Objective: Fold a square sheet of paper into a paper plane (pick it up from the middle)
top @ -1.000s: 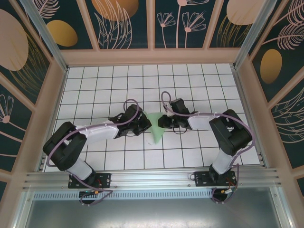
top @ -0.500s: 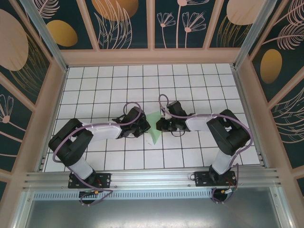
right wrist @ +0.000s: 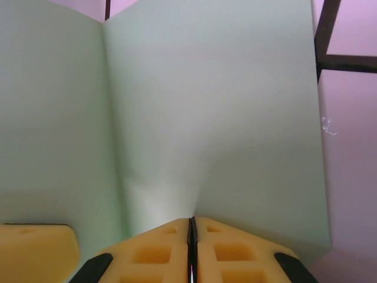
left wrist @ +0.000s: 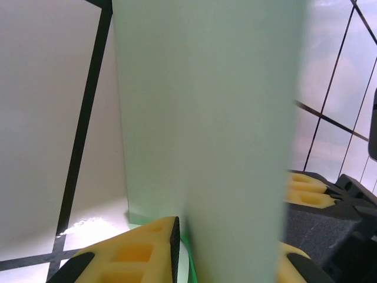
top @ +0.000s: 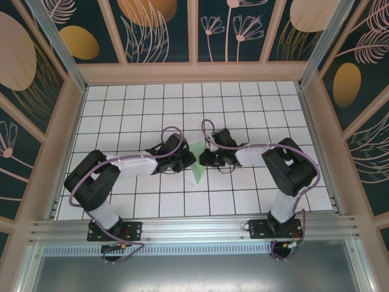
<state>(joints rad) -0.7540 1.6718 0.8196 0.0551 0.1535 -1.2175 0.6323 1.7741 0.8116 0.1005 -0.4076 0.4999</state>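
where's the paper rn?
Top view: the paper is mid-table, between the left gripper and the right gripper; the right one is shut against its face.

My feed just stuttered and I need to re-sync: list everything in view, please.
paper: one, pale green, creased, mid-table between the grippers
table: one, white tiles with black grid lines, under everything
wall panels: several, dark teal with a floral print, along the far edge and both sides
rail: one, silver, near edge
arms: two, white and black, bases at the near edge, reaching to the centre
left gripper: one, yellow fingers, jaws apart, a finger on each side of the paper
right gripper: one, yellow fingers, shut against the paper's face
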